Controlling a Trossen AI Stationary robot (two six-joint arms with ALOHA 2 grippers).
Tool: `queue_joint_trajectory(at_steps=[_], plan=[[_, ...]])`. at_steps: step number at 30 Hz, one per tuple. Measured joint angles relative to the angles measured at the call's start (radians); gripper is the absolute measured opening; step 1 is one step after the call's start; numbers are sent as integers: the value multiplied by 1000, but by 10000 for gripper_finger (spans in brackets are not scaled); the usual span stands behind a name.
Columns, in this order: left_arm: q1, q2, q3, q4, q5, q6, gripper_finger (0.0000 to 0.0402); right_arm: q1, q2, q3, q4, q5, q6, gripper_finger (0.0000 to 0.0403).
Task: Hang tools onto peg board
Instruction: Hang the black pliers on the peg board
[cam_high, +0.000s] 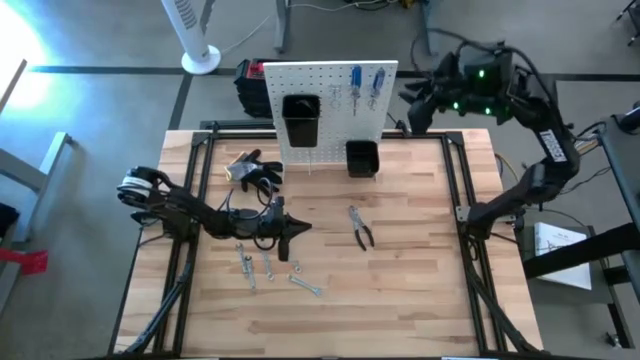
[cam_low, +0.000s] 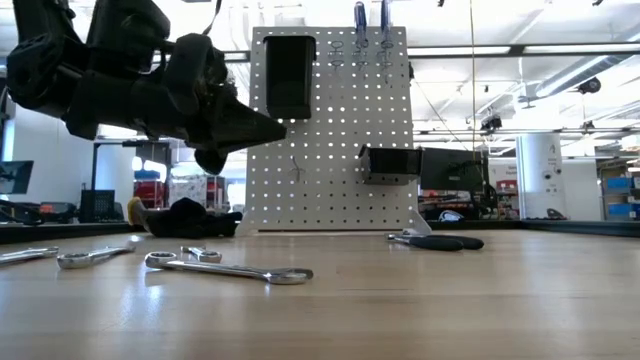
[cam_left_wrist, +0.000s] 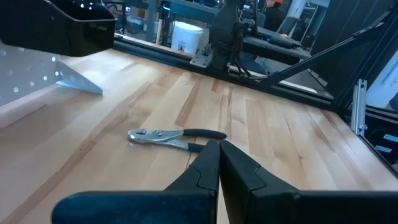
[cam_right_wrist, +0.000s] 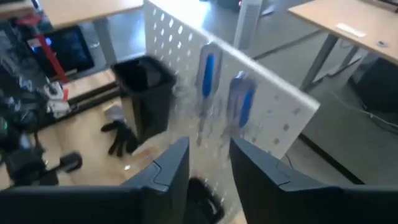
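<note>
The white peg board (cam_high: 330, 75) stands upright at the table's far edge. Two blue-handled screwdrivers (cam_high: 367, 84) hang on it, also seen in the right wrist view (cam_right_wrist: 224, 93). Dark-handled pliers (cam_high: 361, 228) lie flat on the wood, with several silver wrenches (cam_high: 268, 268) nearer the front. My left gripper (cam_high: 300, 227) is shut and hovers over the table's middle, left of the pliers (cam_left_wrist: 174, 137). My right gripper (cam_high: 411, 112) is raised beside the board's right edge. Its fingers are open with nothing between them (cam_right_wrist: 208, 163).
Two black bins (cam_high: 300, 118) (cam_high: 361, 158) hang on the board. Black work gloves (cam_high: 256, 170) lie at its left foot. A white fan (cam_high: 196, 40) stands on the floor beyond the table. Bare wood lies to the right of the pliers and along the near edge.
</note>
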Motion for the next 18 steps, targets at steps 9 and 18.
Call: queue_joint_trajectory(at_steps=[9, 18], plan=[[0, -124, -69, -29, 0, -1, 0, 103, -182, -399, 160, 51, 58, 52], [0, -326, -86, -547, 89, -184, 0, 255, -357, -811, 397, 50, 153, 14]])
